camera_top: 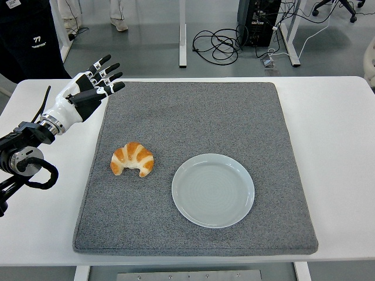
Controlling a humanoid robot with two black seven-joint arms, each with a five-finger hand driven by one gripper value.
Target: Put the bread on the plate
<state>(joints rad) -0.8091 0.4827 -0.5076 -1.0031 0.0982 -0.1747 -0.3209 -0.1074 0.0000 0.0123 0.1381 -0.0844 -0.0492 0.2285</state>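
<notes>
A golden croissant-shaped bread point(132, 159) lies on the grey mat point(193, 105), left of centre. To its right sits a pale blue-white plate point(212, 189), with nothing on it. My left hand point(94, 85) hovers over the mat's far left corner, well behind the bread, its fingers spread and holding nothing. The right arm is out of sight.
The mat covers most of the white table point(340, 146). Beyond the far edge are table legs, a computer tower with cables point(258, 23) on the floor, and a person's dark clothing point(29, 35) at the top left.
</notes>
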